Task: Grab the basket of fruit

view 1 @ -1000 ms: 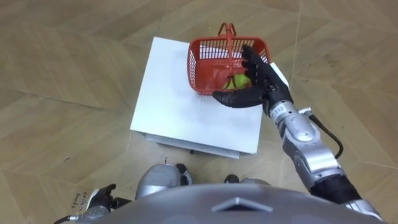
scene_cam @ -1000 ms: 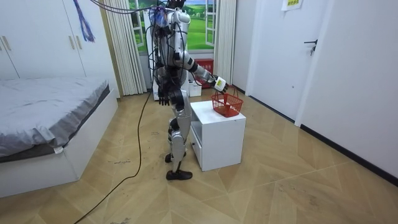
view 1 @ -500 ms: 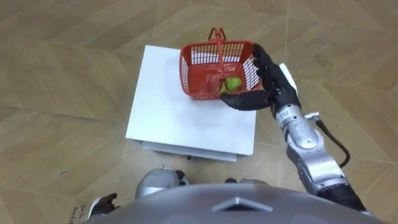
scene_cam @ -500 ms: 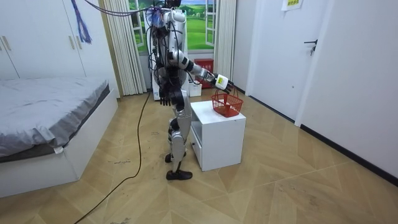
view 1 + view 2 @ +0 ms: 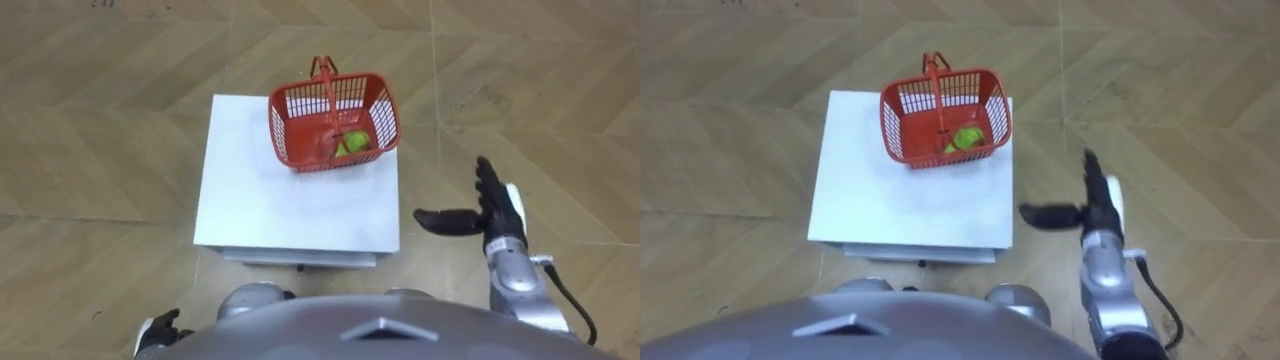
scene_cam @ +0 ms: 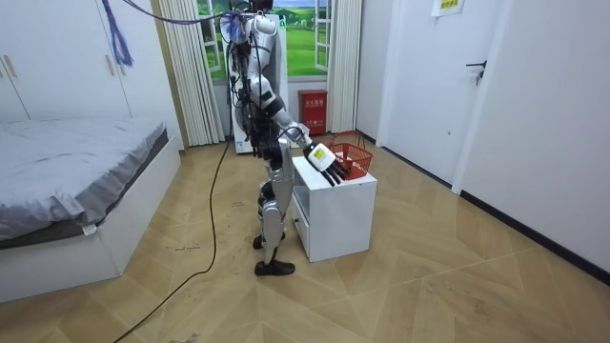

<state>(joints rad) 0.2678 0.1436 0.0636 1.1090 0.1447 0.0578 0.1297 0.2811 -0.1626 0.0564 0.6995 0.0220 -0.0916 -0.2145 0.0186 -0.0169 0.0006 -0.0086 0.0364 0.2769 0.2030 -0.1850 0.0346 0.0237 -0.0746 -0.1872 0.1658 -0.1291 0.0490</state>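
The red plastic fruit basket (image 5: 332,122) stands on the far right part of the white cabinet top (image 5: 285,195), its handle (image 5: 325,85) upright. A green fruit (image 5: 355,143) lies inside, with something red beside it. My right hand (image 5: 488,208) is open, thumb stretched left. It hovers over the floor to the right of the cabinet, nearer me than the basket and touching nothing. In the right eye view the basket (image 5: 945,115) and right hand (image 5: 1095,208) stand the same way. My left hand (image 5: 160,328) hangs relaxed at lower left.
In the room view I stand at the white cabinet (image 6: 334,205), which has a drawer front. A bed (image 6: 76,181) lies at the room view's left, a door (image 6: 486,86) at its right, and a red box (image 6: 313,103) sits under the window. Wooden floor surrounds the cabinet.
My right hand has drawn back from the basket's right side, down and to the right, off the cabinet. The basket stays on the cabinet; the eye view has shifted.
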